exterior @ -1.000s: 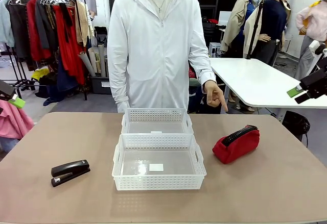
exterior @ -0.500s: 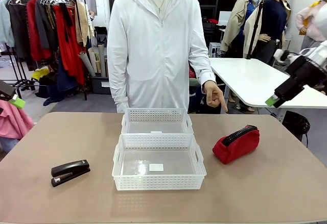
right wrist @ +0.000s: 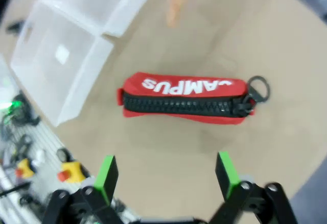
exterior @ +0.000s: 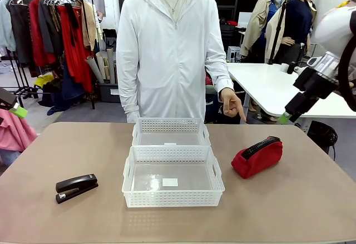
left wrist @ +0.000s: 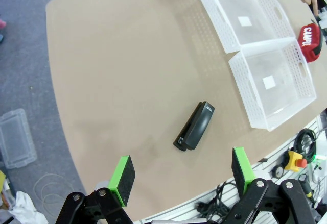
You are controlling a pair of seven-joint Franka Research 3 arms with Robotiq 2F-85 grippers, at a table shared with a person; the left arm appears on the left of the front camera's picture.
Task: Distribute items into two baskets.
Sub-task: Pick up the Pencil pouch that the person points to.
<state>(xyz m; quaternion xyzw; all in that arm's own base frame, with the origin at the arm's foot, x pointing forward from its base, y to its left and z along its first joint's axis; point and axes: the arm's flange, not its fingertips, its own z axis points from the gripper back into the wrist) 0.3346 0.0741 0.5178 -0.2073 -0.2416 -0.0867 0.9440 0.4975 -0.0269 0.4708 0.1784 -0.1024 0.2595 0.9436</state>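
The red "CAMPUS" pouch (exterior: 256, 156) lies on the table right of the two white baskets, zipper up. The near basket (exterior: 172, 198) and the far basket (exterior: 169, 125) stand end to end at the table's middle, both with nothing inside. The black stapler (exterior: 76, 187) lies at the front left. My right gripper (exterior: 286, 117) hangs open above and right of the pouch; in the right wrist view the pouch (right wrist: 186, 98) lies beyond my right gripper (right wrist: 166, 173). My left gripper (left wrist: 182, 175) is open high up to the left of the stapler (left wrist: 194, 126).
A person in white stands at the far edge, one hand (exterior: 232, 105) pointing down toward the pouch. The left wrist view shows both baskets (left wrist: 244, 94) and the pouch (left wrist: 308, 35) far from the stapler. Bare tabletop surrounds the things.
My right arm has swung in from the right edge, leftward and downward, to above the pouch. The left arm, the items and the baskets have not moved.
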